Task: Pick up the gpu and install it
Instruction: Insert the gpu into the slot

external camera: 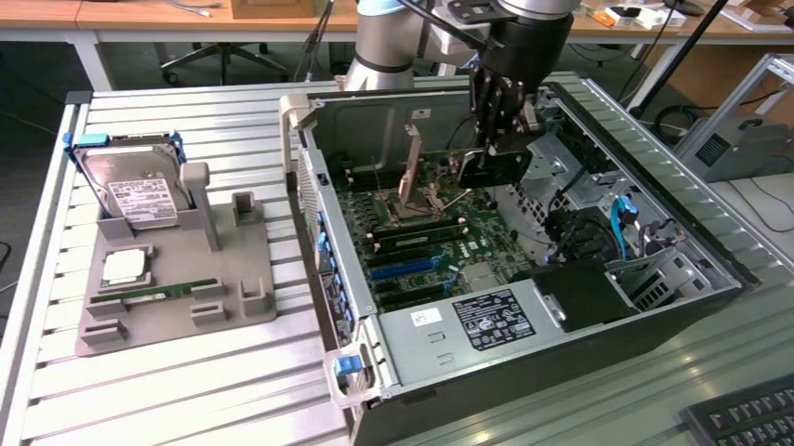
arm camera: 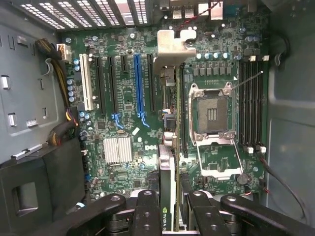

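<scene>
- The jaws are clenched on the gpu (external camera: 493, 169), pinching its upper edge. The card hangs straight below them, at six o'clock of the grip in the exterior view.
- The gpu is inside the open computer case (external camera: 305, 177), at about one o'clock from the exterior view's middle. It hangs over the motherboard (external camera: 429, 255) and, as I judge, is not yet seated.
- In the wrist view the card is seen edge-on, and its long axis runs parallel to the expansion slots. Its silver bracket (arm camera: 173, 45) is at the end away from the jaws.
- It hangs between the blue slot (arm camera: 139, 83) and the CPU socket (arm camera: 211, 115), just beside the socket and apart from the blue slot.
- The hard drive (external camera: 139, 190) stands in a grey holder (external camera: 236, 279) on the table (external camera: 186, 390), at nine o'clock of the case and well apart.
</scene>
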`<state>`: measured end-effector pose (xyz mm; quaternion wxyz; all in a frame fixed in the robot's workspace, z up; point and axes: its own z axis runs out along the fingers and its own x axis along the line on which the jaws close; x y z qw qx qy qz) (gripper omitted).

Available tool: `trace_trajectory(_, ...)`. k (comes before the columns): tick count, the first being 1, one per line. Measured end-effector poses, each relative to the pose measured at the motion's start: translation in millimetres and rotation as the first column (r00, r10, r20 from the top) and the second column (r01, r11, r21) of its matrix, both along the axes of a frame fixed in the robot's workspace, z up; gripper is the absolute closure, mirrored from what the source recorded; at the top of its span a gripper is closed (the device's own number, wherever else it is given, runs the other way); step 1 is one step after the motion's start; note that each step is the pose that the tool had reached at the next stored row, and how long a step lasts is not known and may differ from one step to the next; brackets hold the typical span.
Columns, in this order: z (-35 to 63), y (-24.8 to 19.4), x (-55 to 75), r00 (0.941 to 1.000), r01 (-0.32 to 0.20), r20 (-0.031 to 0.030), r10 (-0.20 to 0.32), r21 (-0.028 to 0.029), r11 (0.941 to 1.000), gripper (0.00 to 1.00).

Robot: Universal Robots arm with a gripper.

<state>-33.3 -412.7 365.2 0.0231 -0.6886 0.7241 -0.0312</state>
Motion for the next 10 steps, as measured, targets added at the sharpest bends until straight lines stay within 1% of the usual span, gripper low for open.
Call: trace_trajectory(10,0.0,0.0,0.0,0.9991,-0.041,0.0000,0.041,-0.0004,0.9991,0.73)
